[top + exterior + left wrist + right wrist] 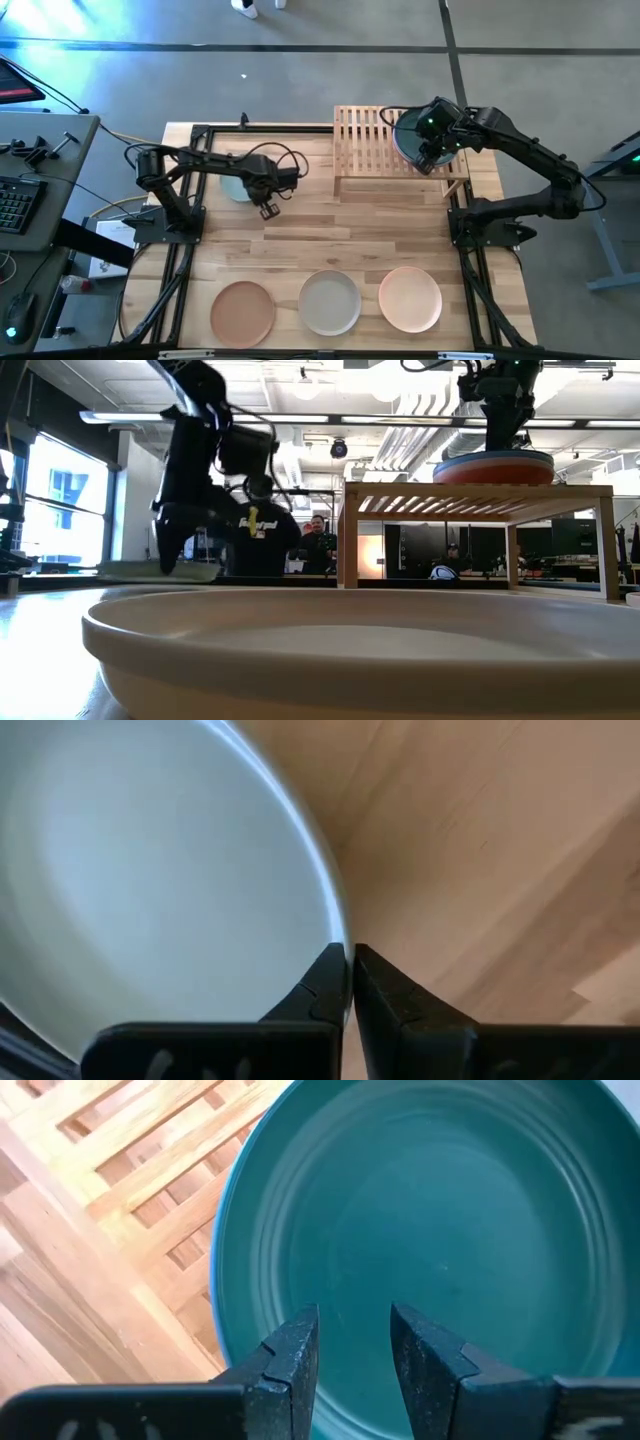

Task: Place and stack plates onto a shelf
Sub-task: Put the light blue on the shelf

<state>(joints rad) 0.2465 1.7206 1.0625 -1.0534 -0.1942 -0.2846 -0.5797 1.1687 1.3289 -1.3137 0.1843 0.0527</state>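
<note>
The mint green plate (pixel 236 188) lies left of the shelf, mostly under my left arm; my left gripper (pixel 268 207) is shut on its rim. The bamboo shelf (pixel 365 150) stands at the table's far right. On its right half rests a stack of plates (pixel 495 465) with the dark teal plate (pixel 440 1230) on top. My right gripper (pixel 352 1350) is open just above that plate, near its rim; whether it touches, I cannot tell. Terracotta (pixel 242 310), grey-white (pixel 330 302) and peach (pixel 410 298) plates lie in a row by the near edge. My left gripper pinches the mint green plate's rim (pixel 338 925), one finger (pixel 325 985) over the plate's inner side and the other (pixel 385 990) outside it. The fingers come from above, pointing down. The plate stays about level (pixel 160 570); whether it is off the table, I cannot tell.
The shelf's left half (pixel 355 130) shows bare slats. Bare tabletop (pixel 340 235) lies between the shelf and the near row of plates. Black frame rails run along the table's left and right sides. In the low view, people (pixel 255 525) are in the room behind.
</note>
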